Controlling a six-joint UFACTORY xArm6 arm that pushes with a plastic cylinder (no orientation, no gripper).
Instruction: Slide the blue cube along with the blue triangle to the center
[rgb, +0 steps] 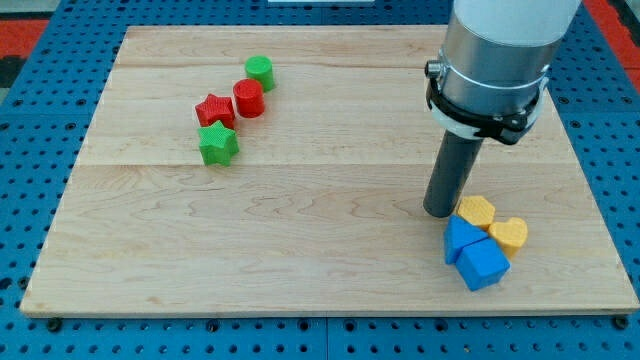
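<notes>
The blue cube (483, 265) lies near the board's bottom right. The blue triangle (459, 237) touches it on its upper left side. My tip (439, 213) rests on the board just up and left of the blue triangle, very close to it or touching it. A yellow hexagon block (477, 211) sits right of the tip, against the triangle's top. A yellow heart block (509, 234) lies against the cube's upper right.
At the upper left a green cylinder (259, 71), a red cylinder (249, 98), a red star (214, 110) and a green star (218, 145) form a cluster. The wooden board (300, 230) ends close below and right of the blue blocks.
</notes>
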